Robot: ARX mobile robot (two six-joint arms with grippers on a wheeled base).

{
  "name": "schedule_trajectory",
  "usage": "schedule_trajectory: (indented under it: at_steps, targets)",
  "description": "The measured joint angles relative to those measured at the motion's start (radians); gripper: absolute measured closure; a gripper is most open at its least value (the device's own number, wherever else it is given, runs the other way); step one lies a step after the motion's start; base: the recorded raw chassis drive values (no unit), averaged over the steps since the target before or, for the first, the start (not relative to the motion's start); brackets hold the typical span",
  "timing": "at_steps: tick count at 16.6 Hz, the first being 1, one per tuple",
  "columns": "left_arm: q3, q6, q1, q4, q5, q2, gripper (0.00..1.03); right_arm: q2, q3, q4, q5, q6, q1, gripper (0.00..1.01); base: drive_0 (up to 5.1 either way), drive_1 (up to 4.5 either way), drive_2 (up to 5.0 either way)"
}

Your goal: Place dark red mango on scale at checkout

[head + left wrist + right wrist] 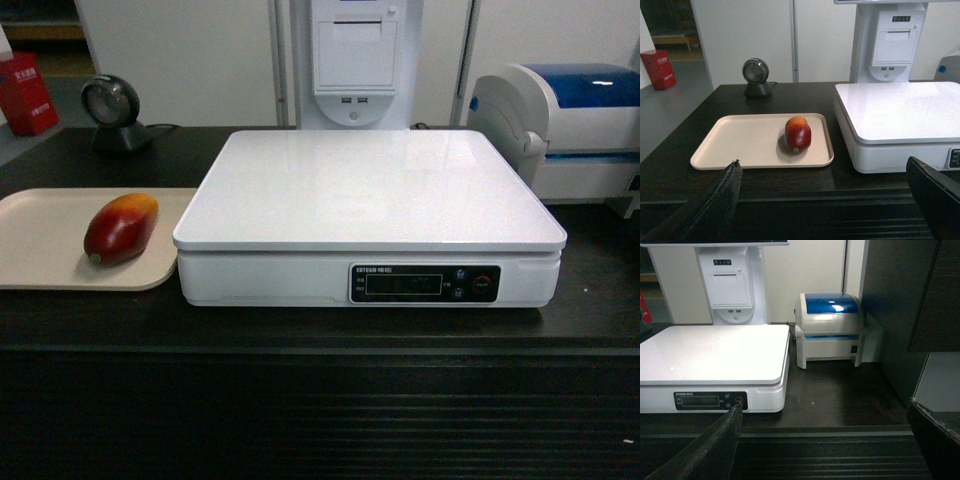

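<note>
One dark red mango point(121, 228) on the beige tray point(40, 240), lying on its side near the tray's right edge, just beside the white scale point(365, 190) but not touching it; stem spot faces the counter's front edge in the left wrist view. Scale sits mid-counter on the dark checkout point(320, 410), platter bare, display panel point(425, 284) facing the robot. Neither arm shows in the head view. Left gripper point(825, 200) hangs in front of the counter edge, jaws spread wide, nothing between them; mango sits roughly centred in the gap but well beyond the fingertips. Right gripper point(825, 440) same: wide open, empty, looking at the scale's right front corner and the white-and-blue printer point(831, 327) behind it. Also there: round barcode scanner point(114, 112) at back left, receipt terminal point(356, 60) behind the scale, red box point(27, 93) far left on the floor. Step in hand, judged: pre-grasp, nothing picked yet, task at its start. Next move likely the left arm, as it is on the mango's side: advance over the tray, drop the jaws around the fruit's narrow width, close gently since the glossy skin may slip, lift clear of the tray lip and scale rim, carry right, and set down near platter centre so it won't roll off.
</note>
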State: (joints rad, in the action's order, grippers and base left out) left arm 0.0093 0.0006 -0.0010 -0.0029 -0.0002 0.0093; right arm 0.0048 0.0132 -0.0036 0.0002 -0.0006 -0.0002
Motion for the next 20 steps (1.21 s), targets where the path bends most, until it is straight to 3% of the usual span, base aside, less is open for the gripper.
schedule_trajectory:
  at_steps: [20]
  targets:
    - [0.0, 0.0, 0.0, 0.0, 0.0, 0.0, 0.05, 0.0, 0.0, 0.0, 0.0, 0.0, 0.0, 0.03, 0.0, 0.0, 0.0]
